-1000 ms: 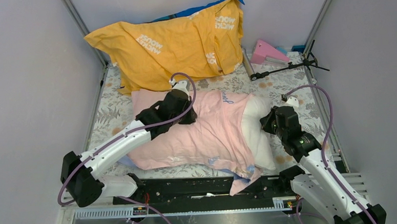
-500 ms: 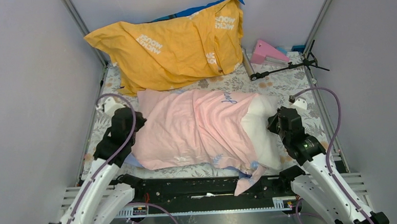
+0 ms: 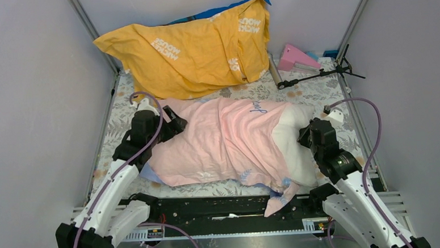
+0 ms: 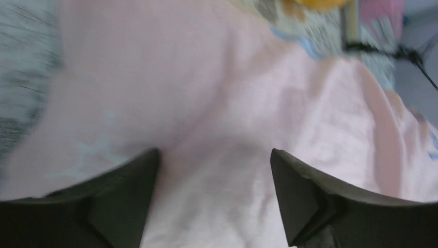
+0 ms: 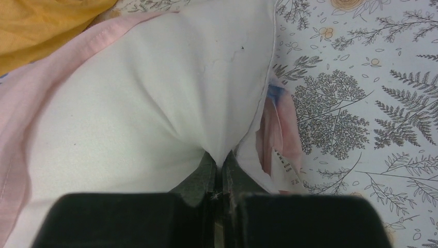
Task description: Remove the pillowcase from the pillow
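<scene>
The left arm (image 3: pixel 114 185) and the right arm (image 3: pixel 358 195) are showing white shells between black joints; a purple cable (image 3: pixel 375 128) is running along each, up from the black base rail (image 3: pixel 222 206); the left pincer (image 4: pixel 214 155) and the right pincer (image 5: pixel 223 168) are wearing matte black, wedge-shaped fingers.

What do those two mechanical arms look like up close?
The left arm and right arm are white tube-like segments joined by chunky black joints. A thin purple cable loops loosely along each one. Each ends in a black grasping part: the left pincer and right pincer have two flat, wedge-shaped fingers.
</scene>
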Available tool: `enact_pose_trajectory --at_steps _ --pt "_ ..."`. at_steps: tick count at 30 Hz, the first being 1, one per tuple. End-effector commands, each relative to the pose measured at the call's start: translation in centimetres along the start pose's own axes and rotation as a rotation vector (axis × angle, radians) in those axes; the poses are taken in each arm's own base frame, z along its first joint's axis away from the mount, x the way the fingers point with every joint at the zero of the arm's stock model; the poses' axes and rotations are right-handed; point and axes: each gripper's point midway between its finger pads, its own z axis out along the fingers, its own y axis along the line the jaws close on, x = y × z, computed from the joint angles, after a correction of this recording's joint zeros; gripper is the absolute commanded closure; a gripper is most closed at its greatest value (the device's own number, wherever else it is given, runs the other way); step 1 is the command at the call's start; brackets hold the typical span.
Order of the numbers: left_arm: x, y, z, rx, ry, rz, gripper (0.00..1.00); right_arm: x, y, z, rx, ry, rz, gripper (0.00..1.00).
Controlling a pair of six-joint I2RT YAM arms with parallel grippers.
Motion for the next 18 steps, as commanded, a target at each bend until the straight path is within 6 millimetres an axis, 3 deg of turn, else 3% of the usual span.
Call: enact_pose_trajectory --at_steps 1,5,10,14,16,18 --pt "1.0 -7.4 -1.9 0.373 0.139 0.072 0.12 -1.0 2.8 0.3 -0.114 -0.018 0.048 1.00" --pt "1.9 -9.7 -2.4 0.412 0.146 0.144 0.06 -0.9 2.9 0.5 -0.123 -0.024 0.059 1.00" --pt "3.1 -15.1 -3.0 0.415 0.143 0.299 0.09 -0.5 3.1 0.7 -0.127 -0.008 0.066 1.00" --pt "5.1 -18.3 -2.2 0.409 0.184 0.383 0.10 -0.4 3.2 0.7 -0.132 -0.001 0.073 1.00" --pt "5.9 -18.5 -1.1 0.369 0.211 0.397 0.10 -0.5 3.2 0.5 -0.132 -0.002 0.080 1.00" --pt "6.2 -17.4 0.5 0.266 0.226 0.419 0.15 -0.7 3.3 0.4 -0.133 -0.006 0.081 1.00"
